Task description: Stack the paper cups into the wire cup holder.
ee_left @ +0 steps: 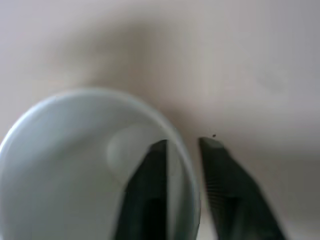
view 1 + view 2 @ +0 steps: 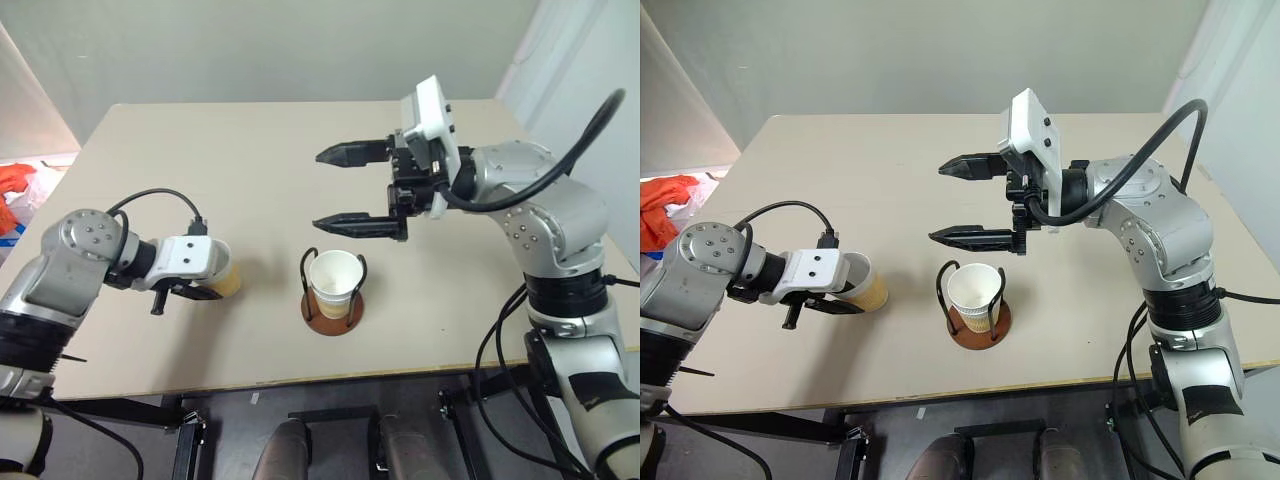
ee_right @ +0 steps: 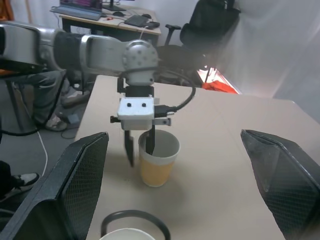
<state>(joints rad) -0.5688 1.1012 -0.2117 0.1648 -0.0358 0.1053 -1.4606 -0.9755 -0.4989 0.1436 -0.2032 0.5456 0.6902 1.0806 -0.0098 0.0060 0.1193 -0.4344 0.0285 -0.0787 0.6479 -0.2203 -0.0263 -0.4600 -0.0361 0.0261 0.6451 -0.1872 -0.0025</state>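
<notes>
**A:** Where do the cups stand?

**B:** One paper cup (image 2: 334, 284) sits upright inside the wire cup holder (image 2: 333, 318), between its two black wire loops, on the reddish-brown disc base near the front edge of the table (image 2: 250, 120). Whether more than one cup is nested there cannot be told. A second paper cup (image 2: 866, 283) stands on the table to the robot's left of the holder, apart from it, tilted a little.

**A:** And the left gripper?

**B:** The left gripper (image 2: 845, 303) is at that second cup. In the left wrist view one black finger (image 1: 148, 190) reaches inside the white rim while the other lies outside it, with the cup wall between them; the fingers are drawn close together, closing on the wall but not yet pinching it. The right wrist view shows the same straddle from across the table, the cup's foot on the tabletop.

**A:** The right gripper?

**B:** The right gripper (image 2: 348, 188) hangs above the table, behind and a little to the right of the holder, pointing toward the robot's left. Its two fingers are spread wide and hold nothing.

**A:** Anything else around?

**B:** An orange cloth (image 2: 668, 205) lies off the table's left side, and the right wrist view shows a black office chair (image 3: 210, 25) and a desk (image 3: 100, 20) beyond the table.
</notes>
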